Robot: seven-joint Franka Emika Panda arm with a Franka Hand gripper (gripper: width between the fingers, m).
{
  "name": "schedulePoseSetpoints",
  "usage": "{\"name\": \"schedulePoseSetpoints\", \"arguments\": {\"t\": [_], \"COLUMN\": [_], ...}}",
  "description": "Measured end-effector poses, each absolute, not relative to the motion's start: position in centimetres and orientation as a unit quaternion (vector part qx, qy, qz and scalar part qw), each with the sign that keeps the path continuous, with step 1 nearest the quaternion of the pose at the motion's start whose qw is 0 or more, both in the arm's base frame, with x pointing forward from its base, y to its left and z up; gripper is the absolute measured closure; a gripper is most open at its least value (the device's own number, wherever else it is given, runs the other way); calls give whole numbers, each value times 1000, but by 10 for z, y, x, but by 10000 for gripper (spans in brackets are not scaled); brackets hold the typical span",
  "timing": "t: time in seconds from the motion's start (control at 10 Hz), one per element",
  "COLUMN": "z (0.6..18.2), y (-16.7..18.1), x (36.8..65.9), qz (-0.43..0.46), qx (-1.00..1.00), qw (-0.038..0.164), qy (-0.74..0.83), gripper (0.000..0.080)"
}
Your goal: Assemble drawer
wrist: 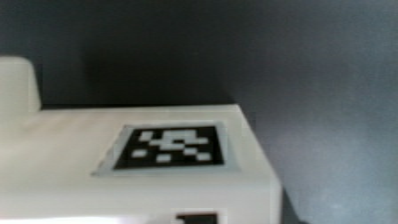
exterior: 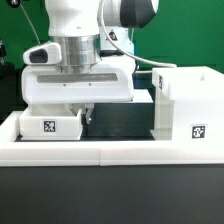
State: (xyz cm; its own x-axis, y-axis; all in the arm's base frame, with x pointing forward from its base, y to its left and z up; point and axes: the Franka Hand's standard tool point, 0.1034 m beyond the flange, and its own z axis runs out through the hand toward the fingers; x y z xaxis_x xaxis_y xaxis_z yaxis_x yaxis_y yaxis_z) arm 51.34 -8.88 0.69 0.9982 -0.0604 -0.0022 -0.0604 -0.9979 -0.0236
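Observation:
A small white tray (exterior: 50,125) with a square tag lies at the exterior view's left, behind the front rail. My gripper (exterior: 86,113) hangs low at that tray's right end, its dark fingers down against the tray. In the wrist view the tray's tagged face (wrist: 169,148) fills the lower half, very close and blurred, and my fingertips cannot be made out. The tall white casing (exterior: 188,98) stands at the exterior view's right, with a tag on its front. A second white part (exterior: 143,103) lies behind my hand, partly hidden.
The long low white border rail (exterior: 110,151) runs across the front of the table. The black table surface (exterior: 120,120) shows between the tray and the casing. A green backdrop stands behind the arm.

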Motion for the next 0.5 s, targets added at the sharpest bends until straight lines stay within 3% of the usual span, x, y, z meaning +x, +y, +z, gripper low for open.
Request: {"name": "schedulePoseSetpoints", "arguments": {"t": [0.5], "z": [38], "y": [-56], "x": [531], "qz": [-8], "qx": [-999], "qw": [23], "qy": [-22], "gripper": [758]}}
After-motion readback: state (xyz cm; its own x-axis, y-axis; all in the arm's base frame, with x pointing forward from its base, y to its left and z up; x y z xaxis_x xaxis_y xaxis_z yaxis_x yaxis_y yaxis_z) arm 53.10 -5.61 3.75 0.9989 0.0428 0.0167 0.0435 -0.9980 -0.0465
